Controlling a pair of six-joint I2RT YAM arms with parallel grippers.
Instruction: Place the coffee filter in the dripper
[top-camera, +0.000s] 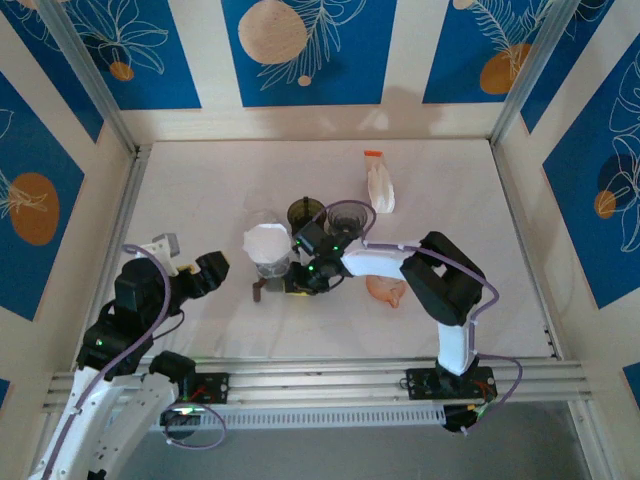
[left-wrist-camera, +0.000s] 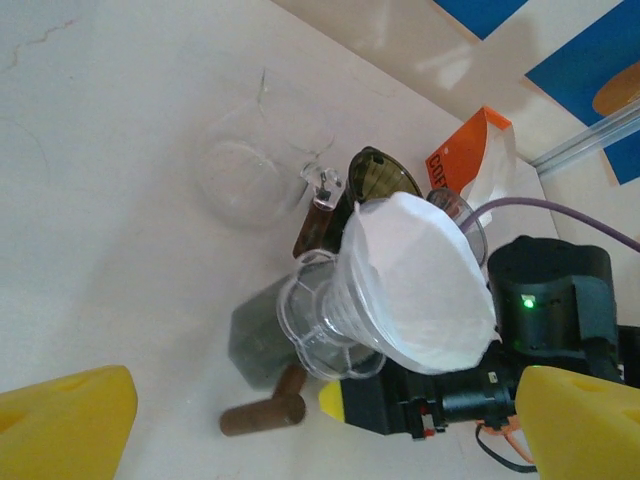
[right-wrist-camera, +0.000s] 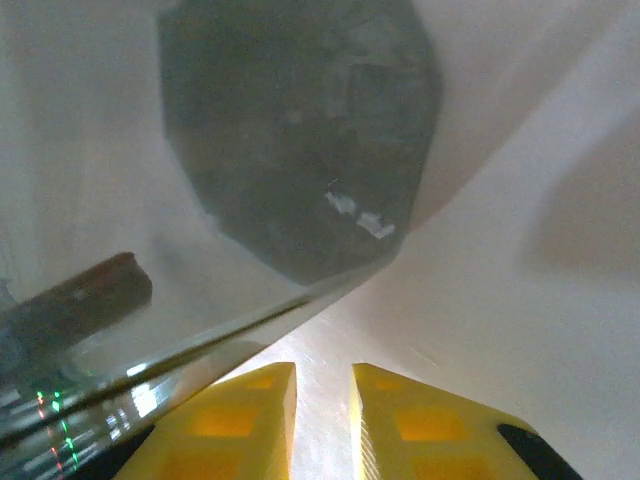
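The coffee filter (left-wrist-camera: 425, 285) is matt paper, the dripper (left-wrist-camera: 320, 322) glossy clear plastic.

We are seeing the coffee filter (left-wrist-camera: 420, 280) showing plain white and the dripper (left-wrist-camera: 320, 325) clear, with a dark grey base (left-wrist-camera: 255, 345) and a brown handle (left-wrist-camera: 263, 413). The worktop (top-camera: 200, 180) is reading cream-white, and toward its far edge a white packet (top-camera: 381, 188) is showing an orange top. The left gripper (left-wrist-camera: 325, 390) and right gripper (right-wrist-camera: 322, 385) are showing yellow jaws. Blue wall panels (top-camera: 300, 50) are carrying peach circles and white leaf outlines.
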